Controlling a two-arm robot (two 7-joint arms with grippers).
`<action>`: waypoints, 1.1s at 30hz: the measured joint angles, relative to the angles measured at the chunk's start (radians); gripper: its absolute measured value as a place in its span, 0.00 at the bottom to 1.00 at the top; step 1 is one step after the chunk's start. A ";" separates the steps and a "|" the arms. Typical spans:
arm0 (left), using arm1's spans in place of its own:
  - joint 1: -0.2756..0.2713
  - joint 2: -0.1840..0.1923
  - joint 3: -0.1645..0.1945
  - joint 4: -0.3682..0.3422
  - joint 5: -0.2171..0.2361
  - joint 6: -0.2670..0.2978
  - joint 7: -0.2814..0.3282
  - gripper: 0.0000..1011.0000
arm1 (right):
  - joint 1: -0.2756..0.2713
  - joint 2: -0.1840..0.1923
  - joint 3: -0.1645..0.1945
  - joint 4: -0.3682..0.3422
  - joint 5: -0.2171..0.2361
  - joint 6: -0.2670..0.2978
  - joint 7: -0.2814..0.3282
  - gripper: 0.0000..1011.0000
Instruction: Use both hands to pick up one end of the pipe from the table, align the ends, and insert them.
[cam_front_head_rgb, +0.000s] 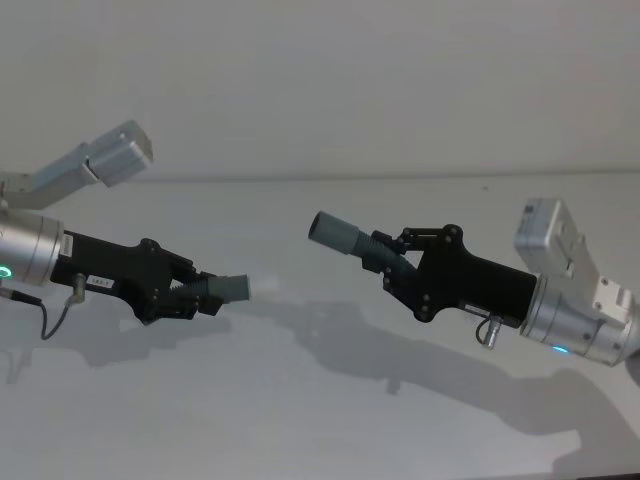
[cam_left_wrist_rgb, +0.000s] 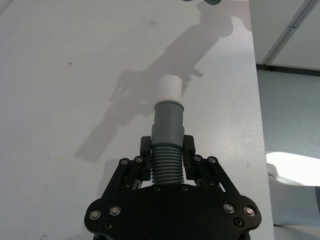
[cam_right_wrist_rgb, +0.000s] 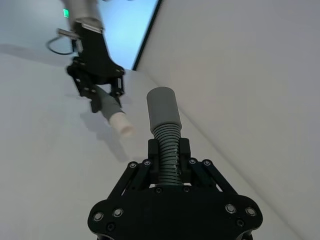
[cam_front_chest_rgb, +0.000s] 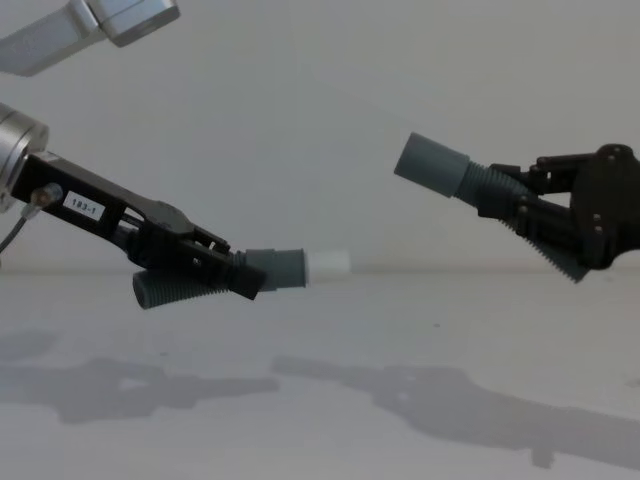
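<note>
Here, at the far left of the chest view, the left gripper (cam_front_chest_rgb: 235, 272) reaches in from a silver-grey arm and bears a small white label (cam_front_chest_rgb: 84, 208) on its black body. Its thin fingers are closed down tight on the ribbed part of the shorter hose piece (cam_front_chest_rgb: 170, 288), one finger on each side, as the left wrist view shows clearly. The ribbed tail sticks out behind the fingers. The smooth grey collar (cam_front_chest_rgb: 278, 268) and the narrower white plug (cam_front_chest_rgb: 328, 265) stick out in front, pointing towards the robot's right and tilted slightly upward. This piece hangs clear above the white table (cam_front_chest_rgb: 350, 420), where only the arms' shadows fall.

Between the two pieces there is an open gap; plug and cuff do not touch.

Further right and higher up, the longer hose piece (cam_front_chest_rgb: 490, 188) is also held in the air. Its smooth grey open-mouthed cuff (cam_front_chest_rgb: 432, 165) faces the robot's left and is tipped upward, so its mouth sits above the level of the plug rather than in line with it. The right gripper (cam_front_chest_rgb: 520, 200) comes in from the right edge, its fingers pinched narrowly around the ribbed section just behind the cuff. In the right wrist view the cuff stands out past those fingers, with the left gripper and its white plug seen farther off.
</note>
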 joint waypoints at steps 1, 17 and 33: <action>0.000 0.000 0.000 0.000 0.000 0.000 0.000 0.33 | 0.006 0.003 -0.002 0.006 0.006 -0.015 0.016 0.20; 0.000 0.000 0.000 0.000 0.000 0.000 0.000 0.33 | 0.117 0.037 -0.055 0.133 0.096 -0.234 0.293 0.20; 0.000 0.000 0.000 0.000 0.000 0.000 0.000 0.33 | 0.229 0.042 -0.106 0.228 0.045 -0.405 0.443 0.20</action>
